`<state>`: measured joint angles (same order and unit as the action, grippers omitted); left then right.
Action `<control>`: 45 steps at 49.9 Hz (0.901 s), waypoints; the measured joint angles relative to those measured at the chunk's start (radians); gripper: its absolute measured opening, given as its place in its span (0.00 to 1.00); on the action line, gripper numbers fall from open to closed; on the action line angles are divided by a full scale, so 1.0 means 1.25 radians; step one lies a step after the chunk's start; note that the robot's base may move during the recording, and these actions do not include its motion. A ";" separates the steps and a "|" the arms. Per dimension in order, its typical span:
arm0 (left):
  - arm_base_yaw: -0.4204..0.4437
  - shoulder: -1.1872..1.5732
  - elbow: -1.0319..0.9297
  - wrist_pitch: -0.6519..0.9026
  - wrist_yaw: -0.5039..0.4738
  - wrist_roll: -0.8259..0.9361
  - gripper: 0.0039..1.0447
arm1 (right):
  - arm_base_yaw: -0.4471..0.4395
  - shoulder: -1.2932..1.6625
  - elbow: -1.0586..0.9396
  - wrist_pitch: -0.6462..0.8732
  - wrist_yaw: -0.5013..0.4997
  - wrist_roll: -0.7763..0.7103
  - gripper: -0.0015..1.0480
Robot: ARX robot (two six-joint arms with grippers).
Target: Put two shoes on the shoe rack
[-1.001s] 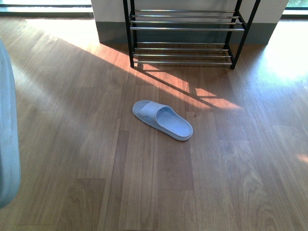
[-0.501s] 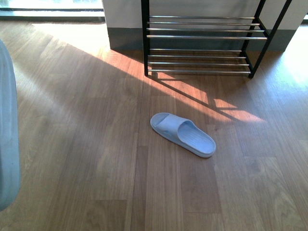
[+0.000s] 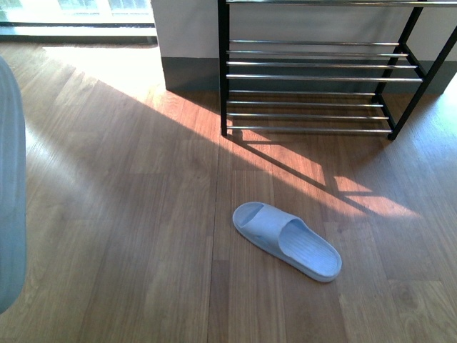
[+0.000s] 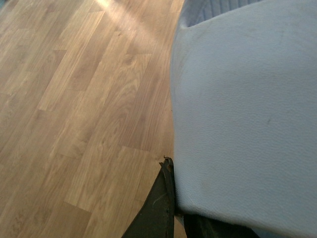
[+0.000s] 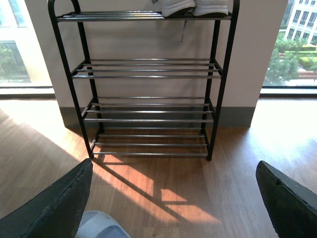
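The left gripper [image 4: 173,208] seems clamped on the held slide [image 4: 247,109], one black finger [image 4: 156,213] showing, its mate hidden behind rubber. The right gripper [image 5: 174,166] gapes wide, likely for the second slide [image 3: 287,240] on the floor [image 3: 128,214], well short of the shoe rack [image 3: 314,77], whose top the front view cuts off.

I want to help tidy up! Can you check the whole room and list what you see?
Surface: wooden floor, sunlit patches.
Job's things: blue slide lies on floor before shoe rack; second slide held up; white-soled shoes on top tier.
Clutter: nothing seen.
Grippers: left gripper shut on second slide; right gripper open, empty.
Cables: nothing seen.
Surroundings: wall, windows.
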<state>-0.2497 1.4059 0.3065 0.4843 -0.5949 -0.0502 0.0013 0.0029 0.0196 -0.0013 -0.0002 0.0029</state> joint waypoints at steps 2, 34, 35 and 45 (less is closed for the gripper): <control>0.001 0.000 0.000 0.000 -0.001 0.000 0.01 | 0.000 0.000 0.000 0.000 0.000 0.000 0.91; -0.001 0.000 0.000 0.000 0.000 0.000 0.01 | -0.037 0.320 0.042 0.094 -0.266 -0.121 0.91; -0.001 0.000 0.000 0.000 0.000 0.000 0.01 | -0.035 0.377 0.049 0.129 -0.271 -0.128 0.91; -0.001 0.000 0.000 0.000 0.000 0.000 0.01 | 0.031 1.142 0.195 0.516 -0.263 -0.199 0.91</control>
<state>-0.2504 1.4063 0.3061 0.4843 -0.5953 -0.0502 0.0399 1.4307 0.2634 0.6441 -0.3286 -0.2462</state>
